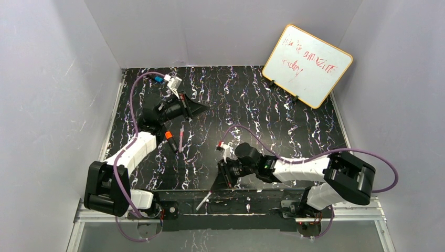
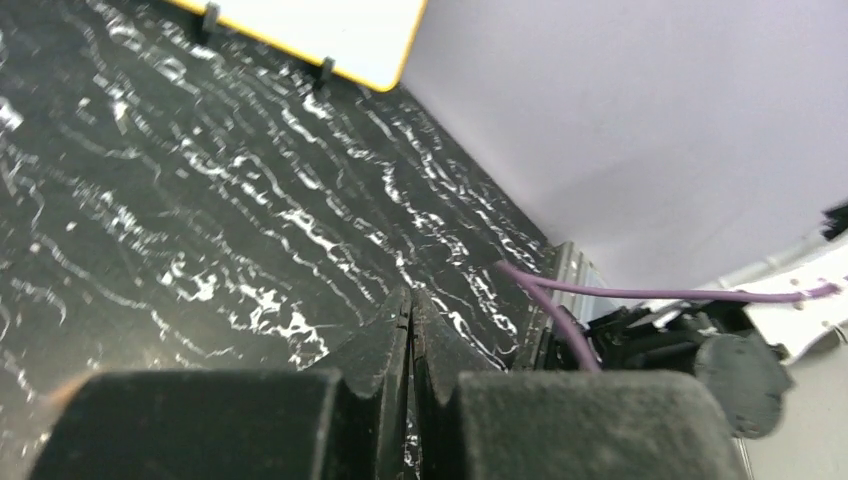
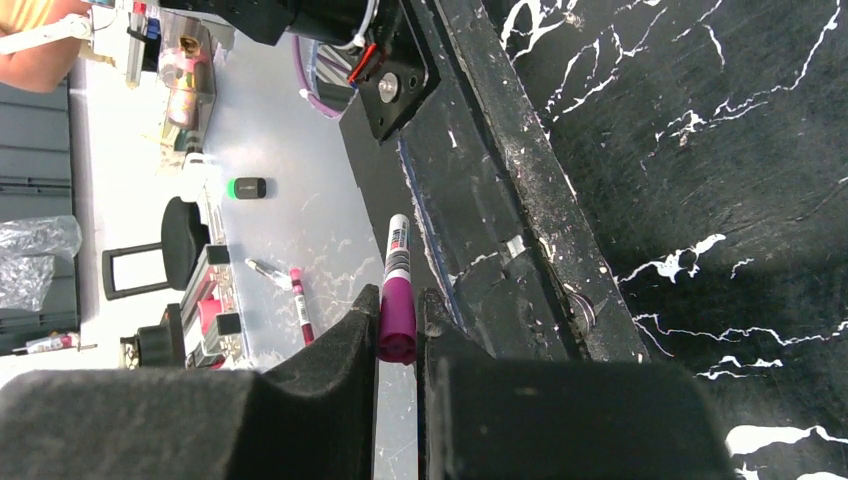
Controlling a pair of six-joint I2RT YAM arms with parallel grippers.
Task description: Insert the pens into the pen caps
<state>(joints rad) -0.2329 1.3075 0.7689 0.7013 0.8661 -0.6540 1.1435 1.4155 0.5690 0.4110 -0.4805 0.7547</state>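
1. L gripper: far-left part of table, raised off the surface; fingers pressed together, no gap, nothing between them.
2. R gripper: near edge of table, approx centre; jaws almost closed, clamped on magenta cap.
3. White pen: sticks straight out of the magenta cap; pad on each side of cap, touching; pen body points near-left, out over the black strip at table's near edge.
4. Black marker: short, thick, orange end toward far side; lies flat on table, left of centre, between the 2 grippers, apart from both; can't tell if orange part is tip or cap.
5. Pink pen: thin, lies flat just right of black marker, approx parallel to it; not held.
6. Whiteboard: yellow frame, red scribble, propped tilted at far-right of table, well apart from both arms.
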